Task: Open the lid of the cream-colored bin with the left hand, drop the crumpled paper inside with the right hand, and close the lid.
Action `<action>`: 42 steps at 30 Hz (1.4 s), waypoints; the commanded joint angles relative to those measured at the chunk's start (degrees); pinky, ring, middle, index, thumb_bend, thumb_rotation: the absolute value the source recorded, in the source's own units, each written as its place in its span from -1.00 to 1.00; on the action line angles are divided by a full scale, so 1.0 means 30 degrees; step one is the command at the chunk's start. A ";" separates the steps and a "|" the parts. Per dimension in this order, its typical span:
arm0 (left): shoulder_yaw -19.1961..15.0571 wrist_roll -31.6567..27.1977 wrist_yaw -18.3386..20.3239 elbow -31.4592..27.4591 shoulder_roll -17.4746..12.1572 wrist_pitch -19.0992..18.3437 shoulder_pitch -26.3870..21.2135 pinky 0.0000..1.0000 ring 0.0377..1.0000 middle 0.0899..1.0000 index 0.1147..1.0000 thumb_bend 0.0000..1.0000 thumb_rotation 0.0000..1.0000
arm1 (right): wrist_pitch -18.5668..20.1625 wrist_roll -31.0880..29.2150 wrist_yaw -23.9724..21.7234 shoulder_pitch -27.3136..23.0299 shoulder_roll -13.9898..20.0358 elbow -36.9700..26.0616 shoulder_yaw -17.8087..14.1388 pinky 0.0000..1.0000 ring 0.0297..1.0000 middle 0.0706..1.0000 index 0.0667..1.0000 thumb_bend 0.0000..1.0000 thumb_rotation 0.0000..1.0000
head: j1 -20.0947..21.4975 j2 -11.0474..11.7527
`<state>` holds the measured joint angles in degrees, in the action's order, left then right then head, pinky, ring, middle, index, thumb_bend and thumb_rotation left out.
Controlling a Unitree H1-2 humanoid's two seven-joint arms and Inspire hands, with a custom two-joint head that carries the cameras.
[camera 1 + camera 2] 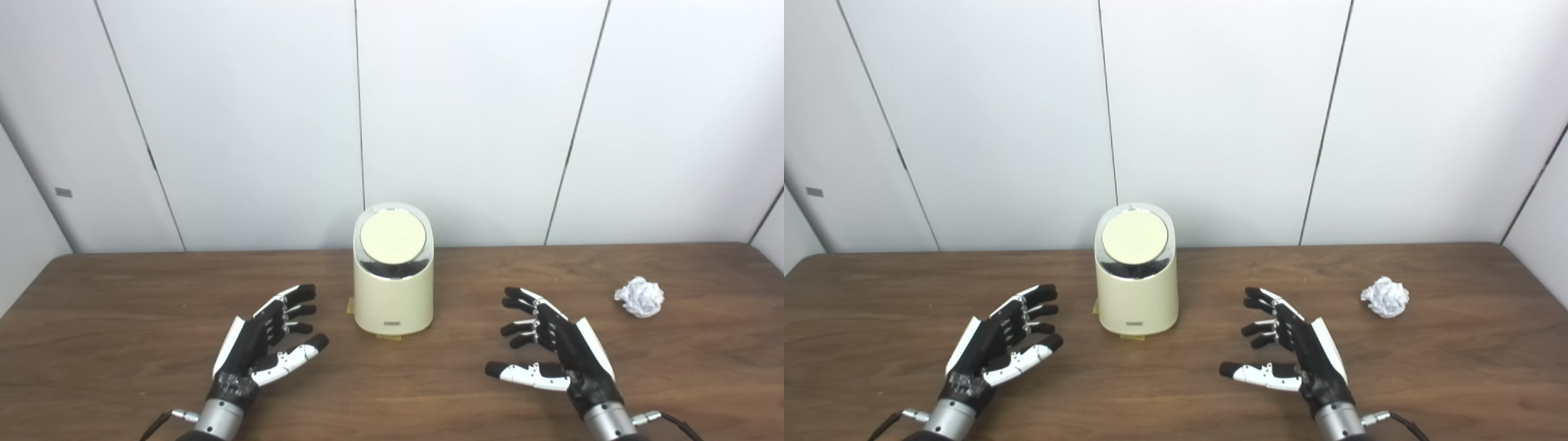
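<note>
Bin (393,288) sits mid-worktop (122,306), near the back wall, lid (392,236) shut and tilted toward you. Your left hand (263,346) is just left of the bin and in front of it, fingers spread, holding nothing. Right hand (551,349) is to the bin's right and in front, also spread and empty. Paper ball (639,296) lies well right of the bin, past your right hand.

Handling, my read: the bin looks like light plastic, so it may slide or tip if you push the lid hard. Yellowish tabs at its base might be tape, can't confirm. Go at the lid's rim with fingertips, gently. Can't tell whether it hinges or presses open. Paper is very light and squashy; close loosely around its middle, no real force needed.
</note>
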<state>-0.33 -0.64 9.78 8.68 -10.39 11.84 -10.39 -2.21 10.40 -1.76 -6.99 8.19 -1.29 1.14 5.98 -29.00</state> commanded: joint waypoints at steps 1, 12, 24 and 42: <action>-0.0057 -0.0279 0.0048 -0.0545 -0.0134 0.0273 -0.0315 0.40 0.62 0.68 0.69 0.42 -0.50 | -0.0179 0.0045 0.0207 -0.0435 -0.0042 -0.0657 -0.0048 0.10 0.25 0.58 0.63 0.66 -0.59 | 0.0023 -0.0001; -0.0031 -0.0067 -0.0091 -0.0338 -0.0066 0.0504 -0.0424 0.40 0.62 0.69 0.71 0.42 -0.48 | -0.0190 0.0148 0.0209 -0.0512 -0.0060 -0.0567 -0.0034 0.08 0.24 0.58 0.63 0.64 -0.61 | -0.0299 0.0069; -0.0272 0.3784 -0.3536 -0.1810 0.1184 0.0126 -0.2225 0.56 0.68 0.70 0.82 0.53 -0.36 | -0.0727 -0.0180 0.0177 -0.0790 0.0115 0.0244 -0.0143 0.06 0.23 0.57 0.62 0.67 -0.61 | -0.1115 0.0494; 0.0436 0.4294 -0.3101 -0.1276 0.0776 -0.3336 -0.7049 0.81 0.94 0.87 0.94 0.65 -0.26 | -0.0951 0.0040 0.0251 -0.0978 0.0049 0.0635 0.0022 0.08 0.23 0.59 0.63 0.62 -0.58 | -0.1159 0.0754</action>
<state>0.42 10.60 0.78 5.68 -7.74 1.82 -27.35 -2.32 10.41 -1.77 -7.74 8.12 2.17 1.29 2.46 -26.72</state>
